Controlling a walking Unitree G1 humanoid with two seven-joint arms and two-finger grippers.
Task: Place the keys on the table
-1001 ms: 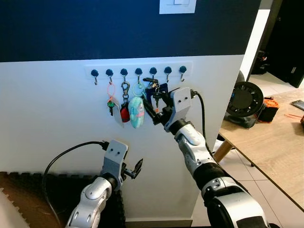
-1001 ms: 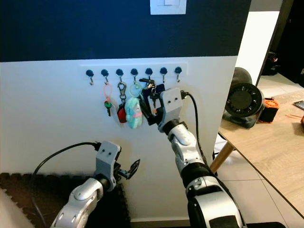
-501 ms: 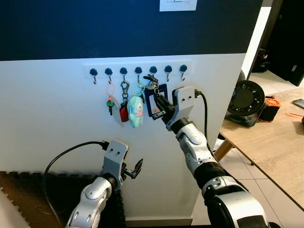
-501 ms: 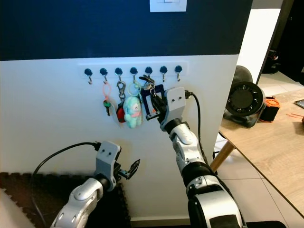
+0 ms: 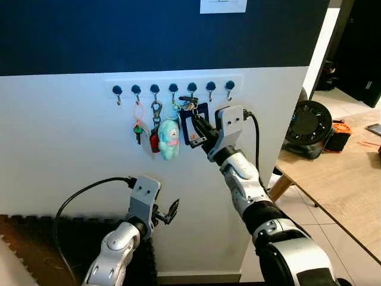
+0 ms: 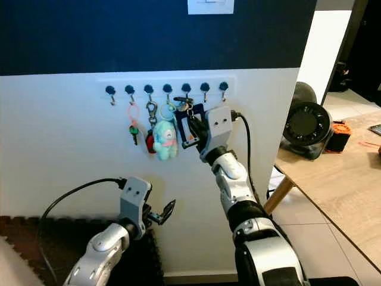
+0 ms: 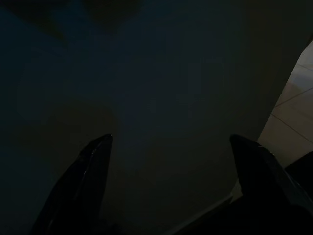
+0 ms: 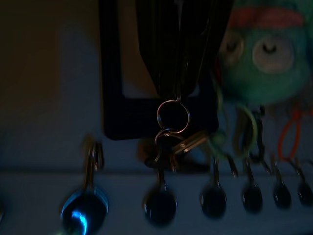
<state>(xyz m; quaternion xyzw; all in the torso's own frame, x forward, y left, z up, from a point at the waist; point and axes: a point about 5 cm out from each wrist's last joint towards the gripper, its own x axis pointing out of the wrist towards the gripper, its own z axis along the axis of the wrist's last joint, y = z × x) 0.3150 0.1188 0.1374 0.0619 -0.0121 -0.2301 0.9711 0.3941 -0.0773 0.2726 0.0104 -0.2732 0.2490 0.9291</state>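
Gripping the keys at the hook rack.
The right gripper is clenched on the key itself, ring hanging from a hook just above; the left gripper hangs released below, bench well right.

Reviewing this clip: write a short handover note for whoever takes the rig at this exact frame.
Right gripper: raised at the hook rail, shut on the keys, which hang from the fifth hook.
Left gripper: open, idle, low by the wall.
Done: keys grasped.
Left: lift them off the hook, turn to the wooden table on the right, set them down.
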